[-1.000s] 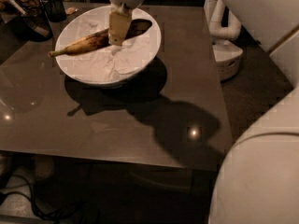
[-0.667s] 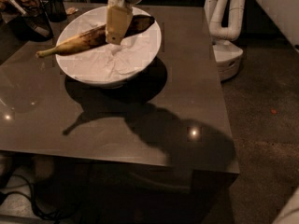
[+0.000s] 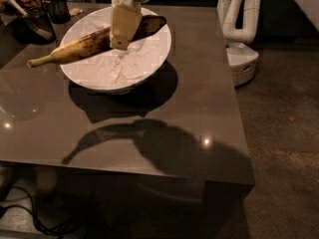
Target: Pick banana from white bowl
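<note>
The banana point(image 3: 75, 50), yellow with brown spots, lies slanted across the white bowl point(image 3: 149, 59), its greenish stem past the bowl's left rim and its dark tip at the upper right. My gripper point(image 3: 119, 45) comes down from the top edge, and its tan fingers point(image 3: 124, 24) are shut on the banana's middle. The banana looks raised off the crumpled white paper lining the bowl. It casts a long shadow on the table in front of the bowl.
The bowl stands at the back left of a dark glossy table point(image 3: 199, 108). Dark cups point(image 3: 40, 26) stand at the far left corner. A white robot arm and its base point(image 3: 241, 59) stand on the floor right of the table. Cables lie on the floor at the lower left.
The banana has risen in my gripper, and its stem end has swung out to the left past the bowl's rim. The white arm part at the lower right has left the view.
</note>
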